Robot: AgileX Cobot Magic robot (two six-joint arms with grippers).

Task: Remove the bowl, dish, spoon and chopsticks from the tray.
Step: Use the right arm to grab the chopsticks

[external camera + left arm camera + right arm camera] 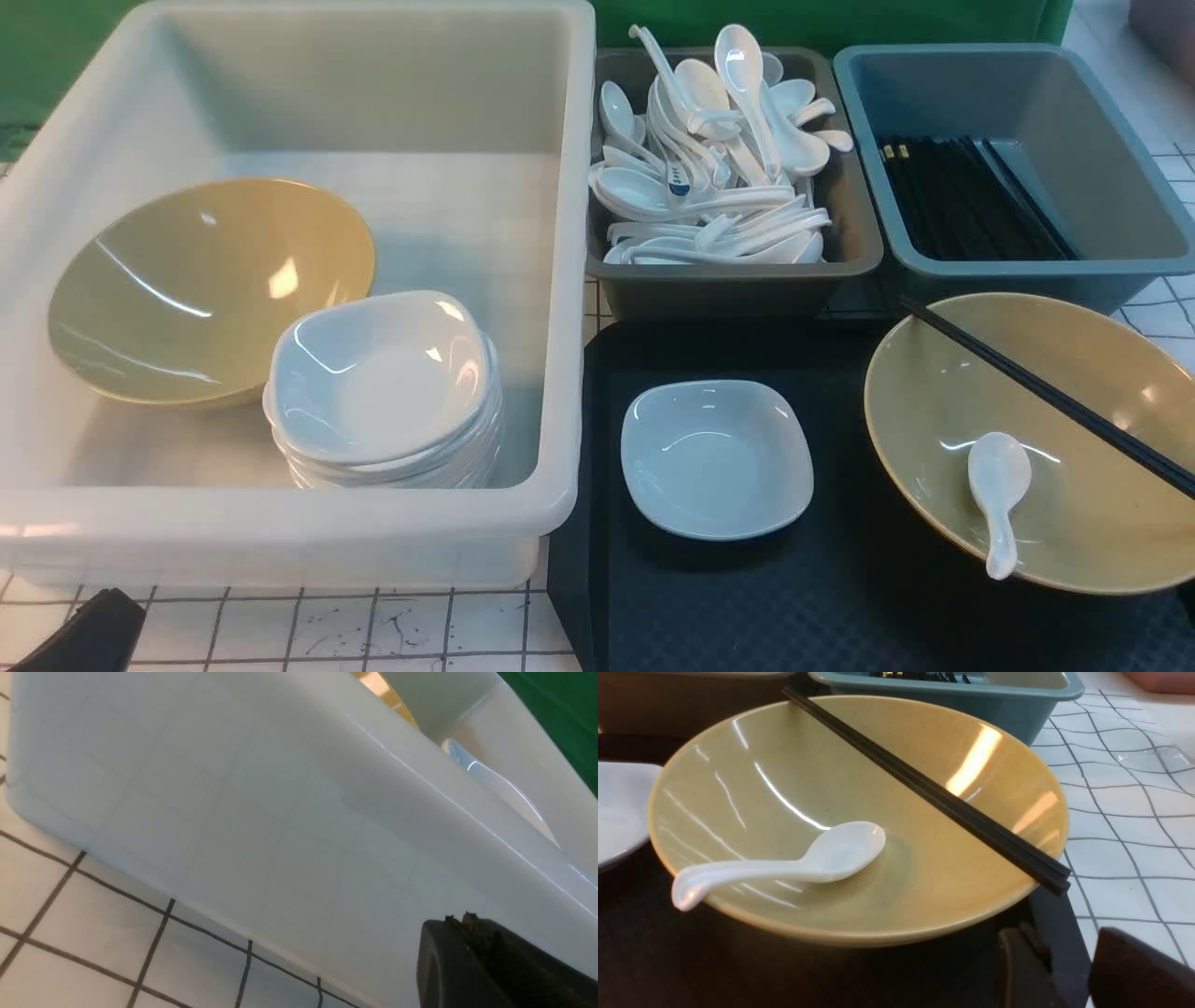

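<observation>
Glossy olive-yellow bowl (1102, 523) on textured black tray (747, 607) holds white spoon (997, 485), black chopsticks (1046, 397) across its rim, rounded-square white dish (717, 459) beside; right gripper (1069, 961) gapes empty, left gripper (472, 942) closed.

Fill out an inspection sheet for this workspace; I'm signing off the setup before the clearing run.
Surface: white grid-patterned table cover, dark specks near the front edge.
Job's things: black tray holds white dish and olive-yellow bowl; white spoon lies in the bowl, handle over the rim; black chopsticks rest across its rim.
Clutter: white tub with second bowl and stacked white dishes; grey tub of heaped spoons; blue tub of stored chopsticks.
Grippers: left gripper shut, empty, beside the white tub; right gripper open, empty, near the bowl.
Cables: nothing seen.
Surroundings: green backdrop behind the tubs.
</observation>
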